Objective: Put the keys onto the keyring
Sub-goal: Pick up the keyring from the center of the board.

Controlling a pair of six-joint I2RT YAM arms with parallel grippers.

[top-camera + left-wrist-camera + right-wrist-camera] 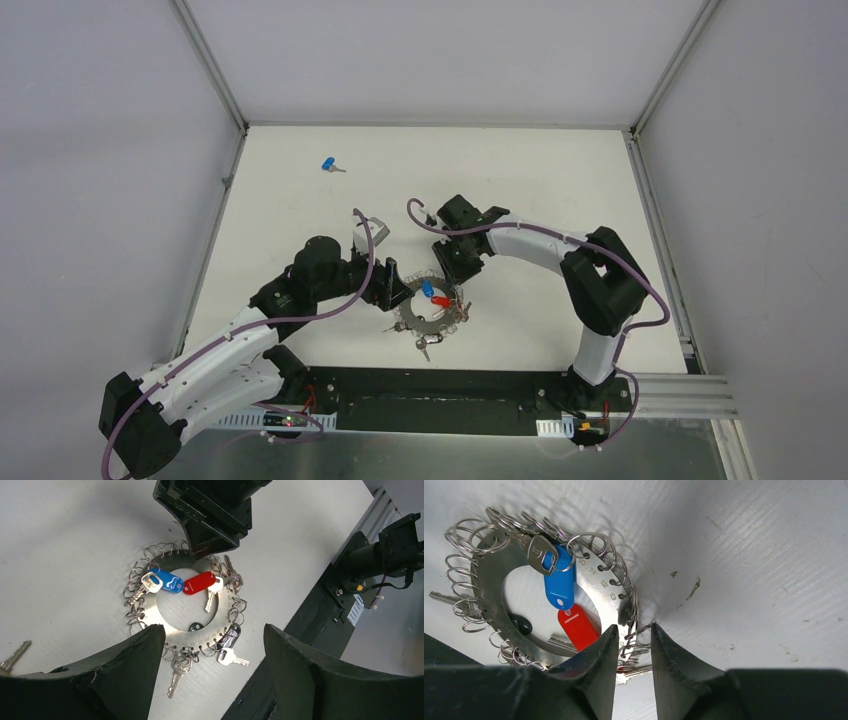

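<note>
Two black claws are seen crowding the large flat grey metal keyring (599,582), which lies on the white table (520,180) just in front of the arm bases, its rim fringed with small wire split rings. The left gripper (214,632) is held wide open, nothing being clasped: one finger tip overlaps the ring's near rim in the left wrist view, so that contact there cannot be judged, while the other finger is clear of it. The right gripper (634,630) is narrowed to a slim gap at the opposite rim, with a few split rings caught in that gap; whether they are actually pinched cannot be told, since the finger pads are hidden by the fingers' own bulk. Inside the ring's opening a silver key with a blue plastic tag (169,582) and a silver key with a red plastic tag (198,582) are laid tip to tip, both hung from the rim. A plain silver key (177,672) dangles off the near edge. One loose bare silver key (15,655) is half cut off by the left finger. A small blue-headed key (330,165) is left well apart near the table's far left, its detail too small to be made out.
</note>
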